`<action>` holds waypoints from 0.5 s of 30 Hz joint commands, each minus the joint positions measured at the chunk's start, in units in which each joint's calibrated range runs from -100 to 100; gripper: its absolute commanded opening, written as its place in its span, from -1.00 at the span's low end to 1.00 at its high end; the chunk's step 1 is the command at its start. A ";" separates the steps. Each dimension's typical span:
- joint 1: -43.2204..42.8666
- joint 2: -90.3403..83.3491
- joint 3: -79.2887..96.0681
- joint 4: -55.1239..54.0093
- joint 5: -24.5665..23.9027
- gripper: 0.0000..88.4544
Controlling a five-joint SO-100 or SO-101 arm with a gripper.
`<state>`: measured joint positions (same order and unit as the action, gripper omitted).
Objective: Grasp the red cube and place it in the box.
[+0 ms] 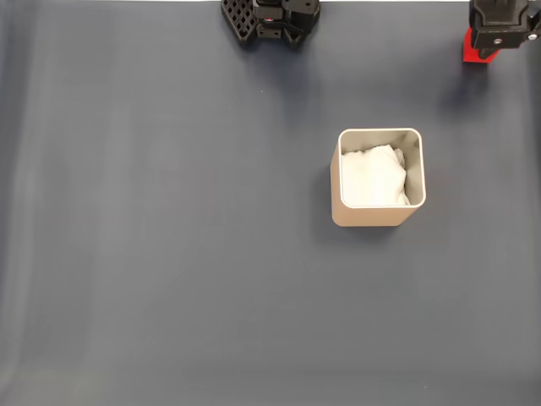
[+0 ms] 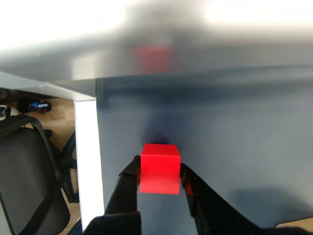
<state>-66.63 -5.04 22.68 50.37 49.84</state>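
In the wrist view the red cube (image 2: 160,168) sits between the two black fingers of my gripper (image 2: 160,178), which is shut on it; a dark shadow lies on the mat just behind the cube. The fixed view has the gripper (image 1: 489,44) at the top right corner, with part of the red cube (image 1: 471,49) showing below the black arm. The box (image 1: 378,215), beige with white padding inside, stands right of centre on the mat, well below and left of the gripper in that view.
The arm's black base (image 1: 270,19) sits at the top middle of the dark blue-grey mat (image 1: 169,254). In the wrist view the table's white edge (image 2: 85,161) runs down the left, with a black office chair (image 2: 29,181) on the floor beyond it.
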 commanded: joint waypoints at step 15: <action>6.88 -7.47 -21.04 22.47 -2.88 -0.89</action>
<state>-61.07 -8.87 7.29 68.89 47.94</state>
